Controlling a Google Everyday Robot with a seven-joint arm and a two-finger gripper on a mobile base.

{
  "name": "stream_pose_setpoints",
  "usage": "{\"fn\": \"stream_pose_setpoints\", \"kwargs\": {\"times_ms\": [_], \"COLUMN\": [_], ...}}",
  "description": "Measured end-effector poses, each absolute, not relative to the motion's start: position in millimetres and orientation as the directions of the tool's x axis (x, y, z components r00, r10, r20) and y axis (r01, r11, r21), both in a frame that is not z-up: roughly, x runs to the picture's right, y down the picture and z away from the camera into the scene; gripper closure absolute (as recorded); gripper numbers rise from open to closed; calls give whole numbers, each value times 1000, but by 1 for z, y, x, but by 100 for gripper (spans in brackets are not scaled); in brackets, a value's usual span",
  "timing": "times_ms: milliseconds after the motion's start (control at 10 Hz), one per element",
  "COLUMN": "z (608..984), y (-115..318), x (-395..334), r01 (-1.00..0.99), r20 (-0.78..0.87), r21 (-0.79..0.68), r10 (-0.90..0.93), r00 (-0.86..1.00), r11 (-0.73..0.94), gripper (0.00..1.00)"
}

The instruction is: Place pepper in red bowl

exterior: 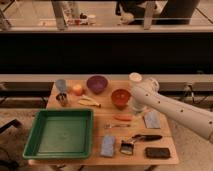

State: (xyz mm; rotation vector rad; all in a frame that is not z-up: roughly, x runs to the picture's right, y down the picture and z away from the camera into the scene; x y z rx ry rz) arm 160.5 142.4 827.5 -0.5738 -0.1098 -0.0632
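**Reaching for the pepper beside the red bowl**

Lying flat on the wooden surface (108,114), the pepper (123,118) sits just in front of the red bowl (120,97), close to it but apart, and nothing has hold of it. The pincer (136,109) hangs at the end of the white arm (170,110), which comes in from the right. It is just right of the bowl and a little behind and right of the pepper. Whether it is open or closed cannot be told, and nothing can be seen in its hold.

Judging by this, the step in hand is the approach to the pick; the lift and the drop into the bowl are not yet done. The next move calls for a short shift toward the pepper, a descent in line with its long body, and a grasp across its slim width. The bowl's rim is close by and should not be nudged.

The red bowl looks empty. The purple bowl (96,83), further back and to the left, also appears empty. The large green tray (40,150) at the front left holds nothing visible. A banana (89,102) lies between the tray and the bowls.
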Motion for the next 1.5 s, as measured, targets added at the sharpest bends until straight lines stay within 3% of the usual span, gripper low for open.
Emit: {"fn": "stream_pose_setpoints", "kwargs": {"times_ms": [800, 1500], "z": [827, 850], "y": [152, 165], "x": [168, 173], "r01": [138, 67], "r20": [130, 159], "r21": [-561, -572], "r10": [-78, 31], "r00": [989, 987], "r11": [817, 818], "gripper": [20, 20]}}
